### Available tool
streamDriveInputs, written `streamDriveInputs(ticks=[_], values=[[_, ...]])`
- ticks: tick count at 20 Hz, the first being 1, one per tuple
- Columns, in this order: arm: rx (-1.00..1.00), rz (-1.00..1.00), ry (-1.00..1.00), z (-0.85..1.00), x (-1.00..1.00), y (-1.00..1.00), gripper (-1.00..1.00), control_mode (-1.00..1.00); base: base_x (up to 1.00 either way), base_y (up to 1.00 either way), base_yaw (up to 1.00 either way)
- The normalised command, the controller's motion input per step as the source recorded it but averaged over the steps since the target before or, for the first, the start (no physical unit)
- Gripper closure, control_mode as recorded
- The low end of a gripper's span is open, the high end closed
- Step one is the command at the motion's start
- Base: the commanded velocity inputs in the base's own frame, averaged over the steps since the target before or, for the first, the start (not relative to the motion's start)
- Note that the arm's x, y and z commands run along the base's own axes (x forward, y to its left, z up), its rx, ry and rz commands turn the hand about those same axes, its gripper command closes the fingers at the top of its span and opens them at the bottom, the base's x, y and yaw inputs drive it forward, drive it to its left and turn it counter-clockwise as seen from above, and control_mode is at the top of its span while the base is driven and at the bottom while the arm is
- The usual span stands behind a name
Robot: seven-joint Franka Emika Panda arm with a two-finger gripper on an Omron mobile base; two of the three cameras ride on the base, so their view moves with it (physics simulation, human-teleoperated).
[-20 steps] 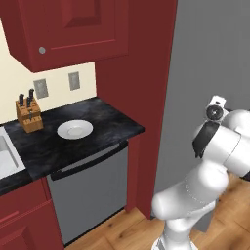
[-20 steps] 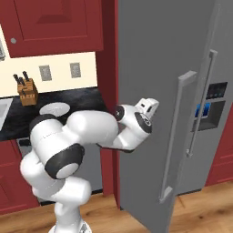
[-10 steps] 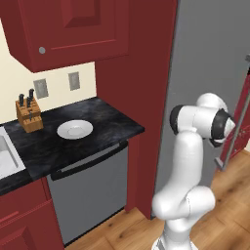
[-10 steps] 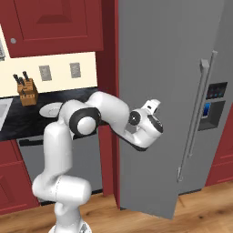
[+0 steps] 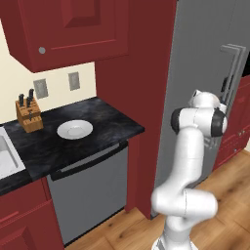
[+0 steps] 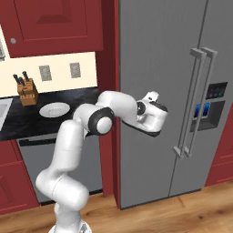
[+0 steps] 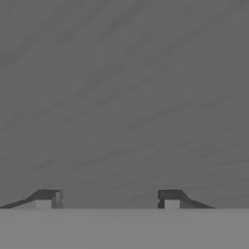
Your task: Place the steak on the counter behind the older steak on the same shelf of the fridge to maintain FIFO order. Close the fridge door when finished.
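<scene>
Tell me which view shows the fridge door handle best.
The right base view: the fridge door faces the camera, shut, its long bar handle plain from end to end. The left base view catches the handle at an angle, partly behind the arm. The hand view gives bare grey steel.

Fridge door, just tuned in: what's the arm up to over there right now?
The arm's gripper is up against the plain grey fridge door, jaws apart and holding nothing; the hand view has brushed steel right in front of the fingertips. In the right base view the door sits flush with its neighbour, so the fridge looks shut. On the counter there is a white plate and a knife block; no steak lies there.
</scene>
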Motion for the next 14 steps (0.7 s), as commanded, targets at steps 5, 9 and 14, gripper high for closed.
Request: streamDriveInputs(ticks=[5,9,14], values=[[0.18,0.4,-0.02,0.0,0.89,-0.02,-1.0,-1.0,0.0,0.0,0.0],[0.18,0.41,0.0,-0.07,0.81,0.0,-1.0,-1.0,0.0,0.0,0.0],[0.18,0.42,0.0,-0.2,0.66,0.0,-1.0,-1.0,0.0,0.0,0.0]])
